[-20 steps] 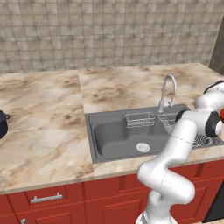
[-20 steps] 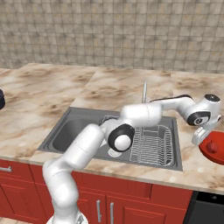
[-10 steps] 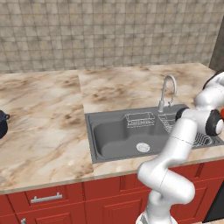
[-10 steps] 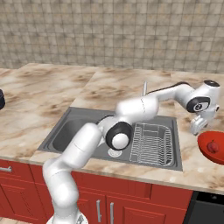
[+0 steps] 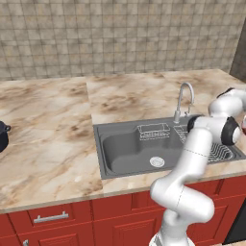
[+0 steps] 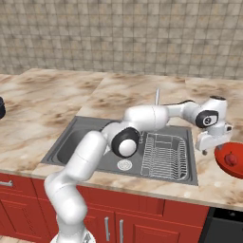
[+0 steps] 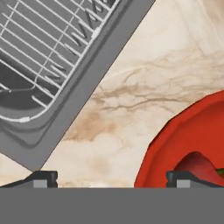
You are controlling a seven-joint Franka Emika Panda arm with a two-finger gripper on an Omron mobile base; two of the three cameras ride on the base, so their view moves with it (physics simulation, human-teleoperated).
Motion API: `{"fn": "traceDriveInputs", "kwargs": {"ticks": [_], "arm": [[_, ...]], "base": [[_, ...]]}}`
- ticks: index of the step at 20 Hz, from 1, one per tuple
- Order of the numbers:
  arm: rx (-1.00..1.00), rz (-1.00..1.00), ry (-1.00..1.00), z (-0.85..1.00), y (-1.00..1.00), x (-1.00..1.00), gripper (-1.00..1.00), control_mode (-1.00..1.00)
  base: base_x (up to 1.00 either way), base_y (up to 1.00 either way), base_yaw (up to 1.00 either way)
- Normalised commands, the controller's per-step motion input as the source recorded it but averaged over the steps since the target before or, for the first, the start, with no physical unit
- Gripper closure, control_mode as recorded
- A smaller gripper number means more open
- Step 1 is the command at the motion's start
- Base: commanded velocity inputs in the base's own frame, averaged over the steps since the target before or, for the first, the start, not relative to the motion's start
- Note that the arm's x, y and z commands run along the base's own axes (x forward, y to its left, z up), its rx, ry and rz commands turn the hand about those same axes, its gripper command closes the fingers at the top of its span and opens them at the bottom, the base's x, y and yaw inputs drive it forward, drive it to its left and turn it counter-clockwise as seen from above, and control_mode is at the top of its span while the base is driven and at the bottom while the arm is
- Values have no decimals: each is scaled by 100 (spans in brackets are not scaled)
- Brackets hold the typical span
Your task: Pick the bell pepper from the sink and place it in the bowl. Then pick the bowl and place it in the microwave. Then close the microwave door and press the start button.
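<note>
At the far left edge of the left base view, a dark blue pot [image 5: 3, 136] is seen on the marble bench [image 5: 48, 144]. The sink [image 6: 85, 142] is set into the bench at the centre of the right base view, with a wire rack [image 6: 165, 155] lying in its right half and the faucet [image 5: 185, 98] rising behind it. Toward the right of that view, the end effector [image 6: 211, 148] is held above the bench, just left of the bowl [image 6: 230, 161]; its fingers [image 7: 43, 178] are spread wide apart with nothing between them. The bowl is seen at the right edge, on the bench beside the sink, and the bell pepper [image 6: 231, 159] lies inside it.
</note>
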Motion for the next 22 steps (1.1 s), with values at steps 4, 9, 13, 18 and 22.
{"fn": "traceDriveInputs", "kwargs": {"ticks": [4, 9, 13, 18, 22], "arm": [[-10, -17, 0, -35, -4, 20, -100, -100], [-9, -2, -1, -39, -24, 46, -100, -100], [-6, 0, 0, -36, -45, 45, -100, -100], [-3, 0, 0, -6, -43, 26, -100, -100], [0, 0, 0, -15, -37, 4, -100, -100]], "base": [[0, 0, 0], [0, 0, 0], [0, 0, 0], [0, 0, 0], [0, 0, 0]]}}
